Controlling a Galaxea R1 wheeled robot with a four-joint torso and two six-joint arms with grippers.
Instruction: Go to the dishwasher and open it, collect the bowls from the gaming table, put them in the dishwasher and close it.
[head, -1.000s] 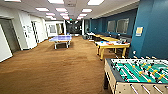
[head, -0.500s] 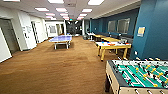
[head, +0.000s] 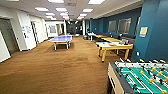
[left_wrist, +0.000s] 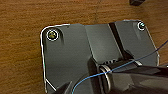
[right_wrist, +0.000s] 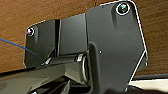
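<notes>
The dishwasher and the bowls are out of view; the gaming table is in view. I look down a long office hall with brown carpet (head: 55, 70). In the left wrist view the same brown carpet (left_wrist: 20, 50) lies below my arm's dark plate, and in the right wrist view the carpet (right_wrist: 37, 10) shows past the other plate.
A table-football table (head: 140, 77) with a green field stands close at the right. Yellow-topped tables (head: 115, 46) line the blue right wall. A blue ping-pong table (head: 61, 39) stands mid-hall ahead. White walls and doors (head: 7, 37) run along the left. Open carpet stretches between them.
</notes>
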